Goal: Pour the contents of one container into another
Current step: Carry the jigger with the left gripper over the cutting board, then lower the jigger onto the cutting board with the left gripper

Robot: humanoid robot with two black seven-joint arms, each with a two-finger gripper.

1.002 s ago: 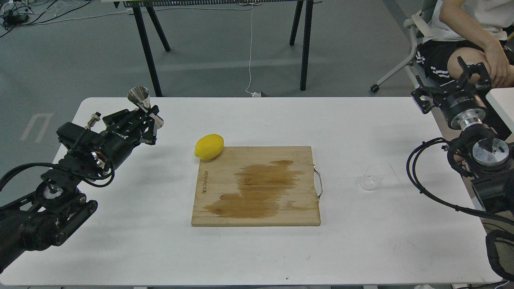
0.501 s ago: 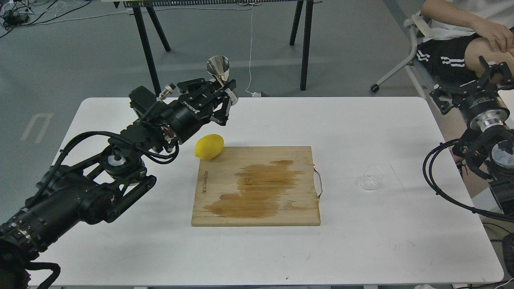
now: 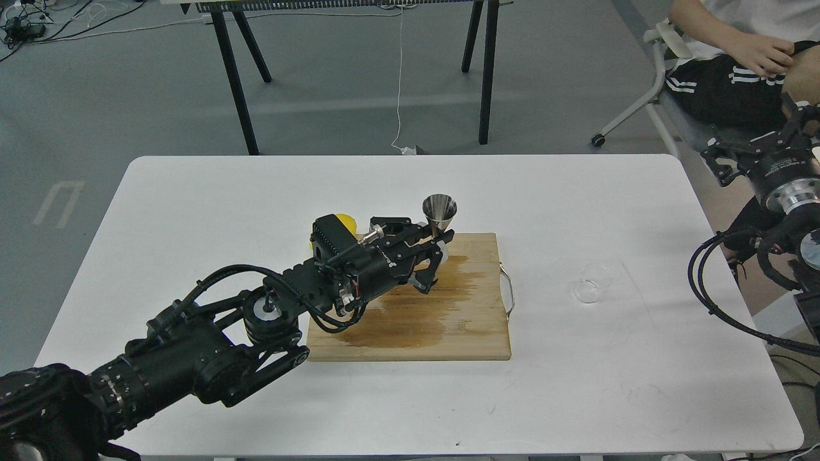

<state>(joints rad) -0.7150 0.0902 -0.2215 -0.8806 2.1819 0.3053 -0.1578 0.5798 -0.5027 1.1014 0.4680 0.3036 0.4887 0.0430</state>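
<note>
The shiny steel hourglass jigger [image 3: 439,216] stands upright over the far edge of the wooden cutting board [image 3: 474,333], and my left gripper [image 3: 437,245] is shut on its lower half. The small clear glass cup [image 3: 592,283] sits on the white table right of the board, apparently upright, with no gripper near it. My right gripper [image 3: 797,118] hangs past the table's right edge, partly cut off by the frame, its fingers apart and holding nothing.
A yellow lemon [image 3: 346,221] is mostly hidden behind my left arm at the board's far left corner. The board carries a dark wet stain [image 3: 448,301] and a metal handle [image 3: 509,291]. A seated person [image 3: 743,57] is at the far right.
My left arm swung from the table's left side rightward and down, carrying the jigger over the cutting board. The right gripper drifted right and slightly up. The cup has not moved.
</note>
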